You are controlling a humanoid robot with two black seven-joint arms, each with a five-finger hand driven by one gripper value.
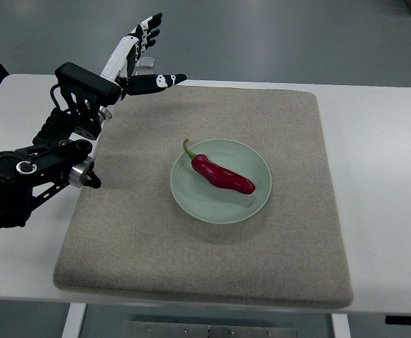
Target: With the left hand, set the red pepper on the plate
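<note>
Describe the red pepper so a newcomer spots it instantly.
On the white table lies a beige mat; at its centre sits a pale green plate. The red pepper lies diagonally on it, glossy, with a curled green stem, the only red thing there.

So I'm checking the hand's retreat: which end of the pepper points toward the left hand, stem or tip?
The green stem end of the red pepper; it curls up-left toward the open left hand, while the red tip points lower right on the plate.
</note>
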